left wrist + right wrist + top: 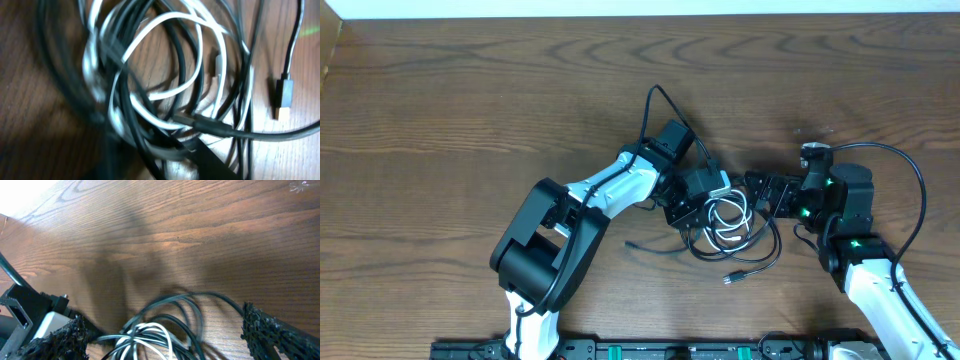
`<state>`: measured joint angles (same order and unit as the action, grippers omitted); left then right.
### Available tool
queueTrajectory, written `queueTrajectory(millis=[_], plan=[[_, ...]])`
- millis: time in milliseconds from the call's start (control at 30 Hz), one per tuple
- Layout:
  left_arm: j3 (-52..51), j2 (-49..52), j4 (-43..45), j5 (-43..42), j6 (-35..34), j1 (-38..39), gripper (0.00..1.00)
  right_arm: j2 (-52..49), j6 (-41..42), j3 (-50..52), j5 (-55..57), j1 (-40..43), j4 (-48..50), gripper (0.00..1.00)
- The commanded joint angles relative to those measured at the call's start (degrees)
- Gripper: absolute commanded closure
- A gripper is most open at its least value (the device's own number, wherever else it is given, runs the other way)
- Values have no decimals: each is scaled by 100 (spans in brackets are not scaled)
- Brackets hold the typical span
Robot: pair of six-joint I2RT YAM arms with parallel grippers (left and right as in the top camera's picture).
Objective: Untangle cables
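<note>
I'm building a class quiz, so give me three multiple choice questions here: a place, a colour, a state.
1. Where is the cable tangle? A far left table edge; B at the right gripper's fingertips; C off the table.
2. Colour of the cord coiled among the black cords? A white; B red; C yellow.
3. The right gripper's jaws? A shut on a plug; B out of view; C wide apart.
Answers: B, cords lie between its fingers; A, a white cord loops there; C, fingers stand far apart.
</note>
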<state>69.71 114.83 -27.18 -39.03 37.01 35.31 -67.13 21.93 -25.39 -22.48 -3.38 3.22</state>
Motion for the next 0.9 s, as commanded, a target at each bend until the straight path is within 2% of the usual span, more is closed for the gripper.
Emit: queueTrajectory(millis=[0,267,500,733,867], plan=[[-52,57,-31,31,13,-13,92,0,37,-42,-42,44,-2,3],[-9,-302,-50,33,-28,-90,93,0,103,-42,-39,44,0,3],[2,-1421,-55,275,-52,-490,93,0,87,-42,-334,44,44,2],[7,-2922,2,564,-52,-1259,92,0,-420,-42,-1445,44,420,2],[7,-3633,-17,520,-96,-1617,92,0,-682,-42,-2319,39,1034,2]])
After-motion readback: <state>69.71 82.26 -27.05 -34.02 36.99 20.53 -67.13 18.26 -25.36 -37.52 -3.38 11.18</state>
